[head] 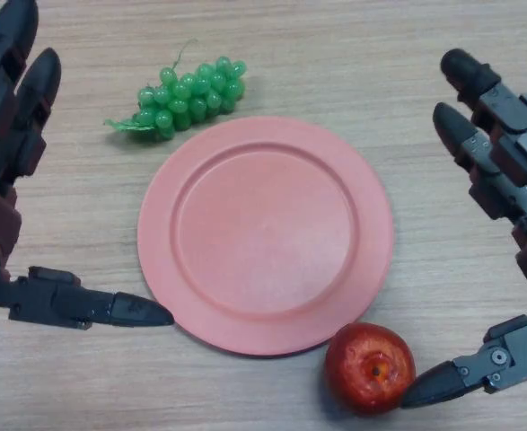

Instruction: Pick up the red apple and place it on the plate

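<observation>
A red apple lies on the wooden table just off the near right rim of a round pink plate, stem end up. My right hand is open at the right edge; its thumb tip is well above the apple, only overlapping its right side in view, while its fingers reach up beside the plate's right rim. My left hand is open at the left edge, its thumb pointing at the plate's left rim. The plate holds nothing.
A bunch of green grapes lies on the table just beyond the plate's far left rim. The wooden table top stretches across the whole view.
</observation>
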Action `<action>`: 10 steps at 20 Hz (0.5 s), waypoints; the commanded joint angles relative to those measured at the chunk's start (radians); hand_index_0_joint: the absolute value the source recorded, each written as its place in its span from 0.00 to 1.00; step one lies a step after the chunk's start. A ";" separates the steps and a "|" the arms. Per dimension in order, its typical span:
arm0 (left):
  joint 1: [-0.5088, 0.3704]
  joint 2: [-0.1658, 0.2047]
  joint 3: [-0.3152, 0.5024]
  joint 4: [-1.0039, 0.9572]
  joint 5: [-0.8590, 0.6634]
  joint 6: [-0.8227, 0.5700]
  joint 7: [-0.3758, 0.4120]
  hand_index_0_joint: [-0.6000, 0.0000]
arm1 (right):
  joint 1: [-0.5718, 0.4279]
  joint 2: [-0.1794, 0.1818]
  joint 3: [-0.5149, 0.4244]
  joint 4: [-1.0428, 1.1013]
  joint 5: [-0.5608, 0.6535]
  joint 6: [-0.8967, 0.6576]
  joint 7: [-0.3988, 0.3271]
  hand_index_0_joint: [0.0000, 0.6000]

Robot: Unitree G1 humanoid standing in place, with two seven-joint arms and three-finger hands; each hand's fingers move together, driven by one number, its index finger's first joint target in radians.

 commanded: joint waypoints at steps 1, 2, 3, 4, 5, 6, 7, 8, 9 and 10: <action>0.000 0.017 0.058 -0.038 -0.019 -0.116 -0.009 1.00 | 0.004 -0.009 -0.030 -0.049 0.038 -0.121 0.009 0.00; 0.008 0.015 0.062 -0.034 -0.016 -0.129 -0.016 1.00 | 0.011 -0.007 -0.029 -0.043 0.036 -0.132 0.007 0.00; 0.015 0.012 0.065 -0.025 -0.013 -0.143 -0.024 1.00 | 0.023 -0.003 -0.030 -0.036 0.035 -0.149 0.006 0.00; 0.015 0.011 0.064 -0.016 -0.012 -0.151 -0.024 1.00 | 0.031 -0.001 -0.030 -0.029 0.035 -0.163 0.004 0.00; 0.018 0.010 0.063 -0.009 -0.009 -0.157 -0.025 1.00 | 0.038 -0.001 -0.028 -0.023 0.030 -0.172 0.005 0.00; 0.020 0.008 0.062 -0.012 -0.014 -0.151 -0.022 1.00 | 0.046 0.000 -0.030 -0.023 0.031 -0.182 0.008 0.00; 0.019 0.007 0.070 -0.038 -0.054 -0.102 -0.011 1.00 | 0.057 0.002 -0.036 -0.021 0.038 -0.202 0.015 0.00; 0.016 0.010 0.079 -0.058 -0.084 -0.062 -0.001 1.00 | 0.066 0.003 -0.043 -0.026 0.047 -0.209 0.021 0.00; 0.007 0.013 0.079 -0.069 -0.098 -0.039 0.013 1.00 | 0.080 0.005 -0.053 -0.030 0.056 -0.225 0.031 0.00; 0.004 0.016 0.081 -0.073 -0.109 -0.027 0.017 1.00 | 0.096 0.011 -0.057 -0.022 0.061 -0.260 0.039 0.00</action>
